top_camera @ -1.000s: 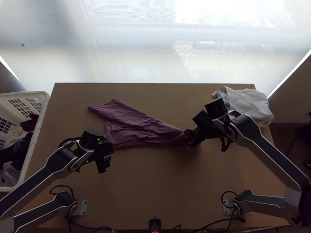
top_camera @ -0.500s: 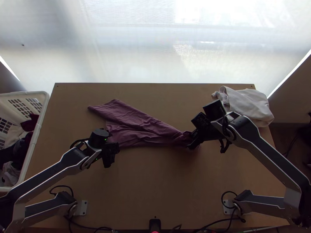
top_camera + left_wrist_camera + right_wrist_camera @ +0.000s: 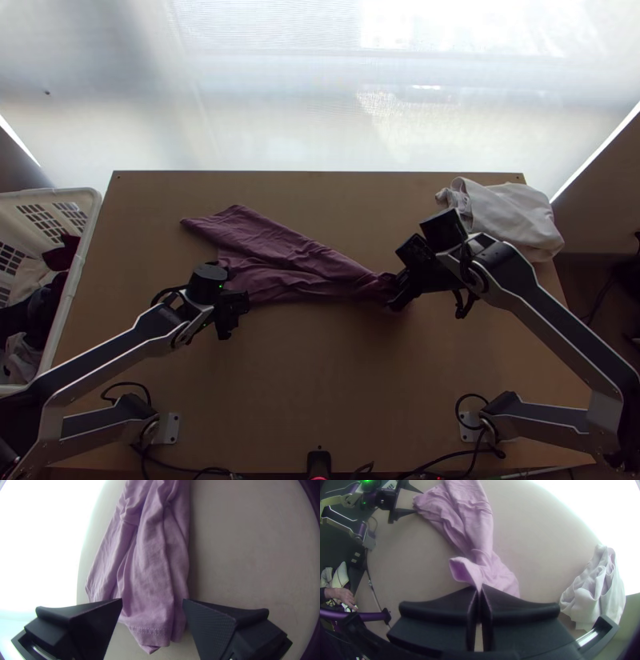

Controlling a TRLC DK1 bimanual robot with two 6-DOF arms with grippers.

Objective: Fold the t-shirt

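A mauve t-shirt (image 3: 280, 252) lies in a long, creased strip across the table, wide at its left end and bunched at its right. At the lower left end is my left gripper (image 3: 240, 308); in its wrist view the left gripper (image 3: 152, 600) stands open, the shirt's stitched hem (image 3: 150, 631) lying between its spread fingers. My right gripper (image 3: 396, 300) is at the bunched right end. Seen from its wrist, the right gripper (image 3: 479, 588) is shut on a pinch of the shirt (image 3: 475, 533), with a small flap standing up beside the fingertips.
White cloth (image 3: 516, 216) lies heaped at the table's back right corner, close behind the right arm. A white basket (image 3: 76, 272) of clothes stands along the left edge. In the right wrist view, a person's hand (image 3: 343, 595) shows beyond the table. Bare wood (image 3: 320, 384) lies in front of the shirt.
The left arm has moved right and slightly up the picture, to the shirt's lower left end. The right gripper and the shirt have stayed nearly in place.
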